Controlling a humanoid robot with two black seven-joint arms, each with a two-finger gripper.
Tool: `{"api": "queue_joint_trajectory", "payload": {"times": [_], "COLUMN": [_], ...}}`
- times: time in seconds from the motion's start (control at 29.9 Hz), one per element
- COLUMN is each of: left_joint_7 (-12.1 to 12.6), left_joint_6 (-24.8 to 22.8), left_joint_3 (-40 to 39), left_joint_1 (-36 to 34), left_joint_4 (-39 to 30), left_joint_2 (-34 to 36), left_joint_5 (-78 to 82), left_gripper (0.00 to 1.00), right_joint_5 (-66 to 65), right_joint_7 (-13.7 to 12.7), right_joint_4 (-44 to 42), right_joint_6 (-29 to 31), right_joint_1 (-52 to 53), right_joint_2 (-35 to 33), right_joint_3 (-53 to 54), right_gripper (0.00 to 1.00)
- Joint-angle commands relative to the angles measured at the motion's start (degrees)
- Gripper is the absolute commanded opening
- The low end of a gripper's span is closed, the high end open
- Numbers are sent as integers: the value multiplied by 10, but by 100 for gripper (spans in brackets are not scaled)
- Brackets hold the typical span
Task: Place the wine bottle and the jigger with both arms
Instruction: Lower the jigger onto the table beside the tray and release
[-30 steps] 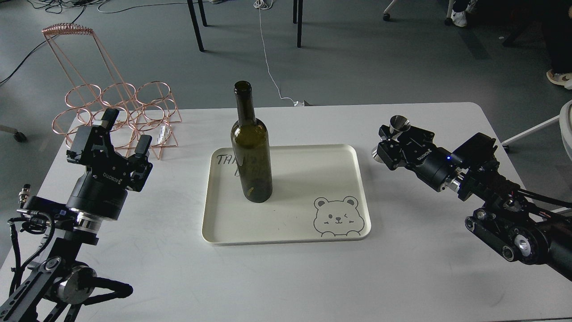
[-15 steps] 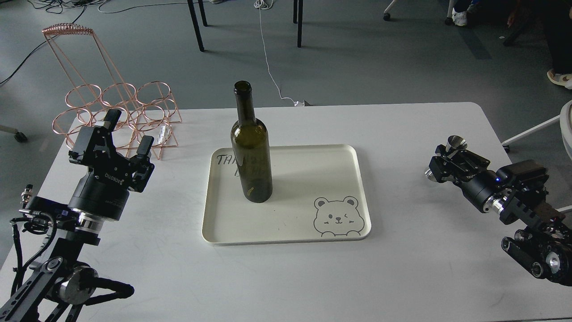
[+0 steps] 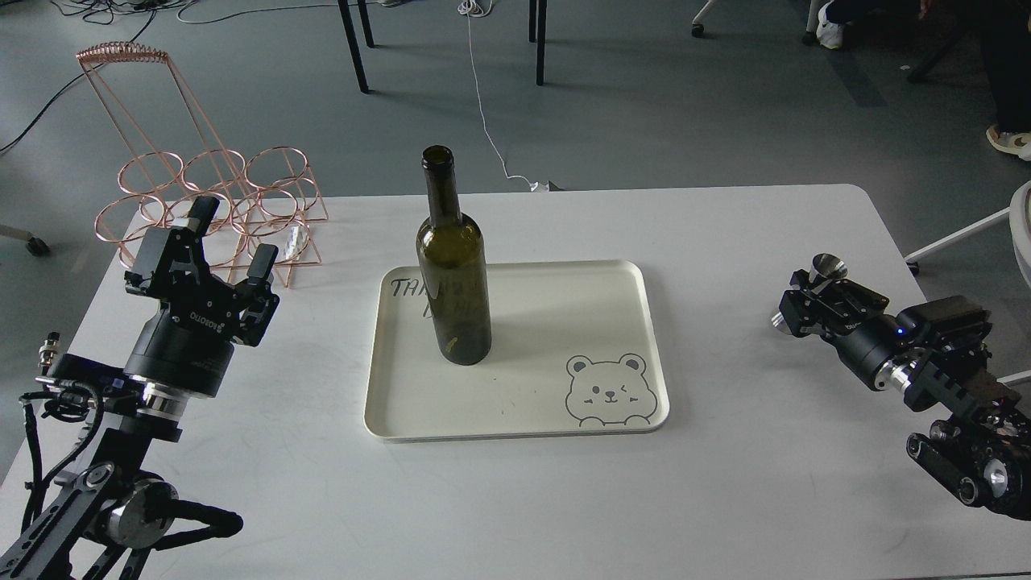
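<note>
Left claw [image 3: 229, 242] beside copper rack [image 3: 211, 193]

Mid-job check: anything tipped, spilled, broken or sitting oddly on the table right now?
Nothing stands out. The wine bottle stands upright on the cream tray, with no spill in sight. The jigger is upright in the right gripper. The left gripper is open and empty, near the copper wire rack.

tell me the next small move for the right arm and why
Probably set the jigger down where it is and let it go. The right pincer holds it near the table's right edge, well clear of the tray, while the bottle already stands upright in the tray's left half. The bare table under the jigger looks like the open spot.
</note>
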Motion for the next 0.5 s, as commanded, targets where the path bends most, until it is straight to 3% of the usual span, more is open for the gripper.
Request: {"api": "queue_joint_trajectory", "payload": {"times": [0.0,0.17,0.33,0.47], "left_joint_7": [0,0,0,0], "left_joint_6": [0,0,0,0], "left_joint_3": [0,0,0,0], "left_joint_1": [0,1,0,0], "left_joint_4": [0,0,0,0], "left_joint_2": [0,0,0,0], "left_joint_5": [0,0,0,0], "left_gripper": [98,98,98,98], "right_joint_5": [0,0,0,4], "right_joint_7": [0,0,0,0], "right_joint_4": [0,0,0,2], "right_joint_6": [0,0,0,0], "right_joint_1": [-3,-3,-3,-3], "right_joint_2": [2,4,4,3], "right_joint_3": [-1,-10,-22,-24], "right_gripper": [16,17,24,37]}}
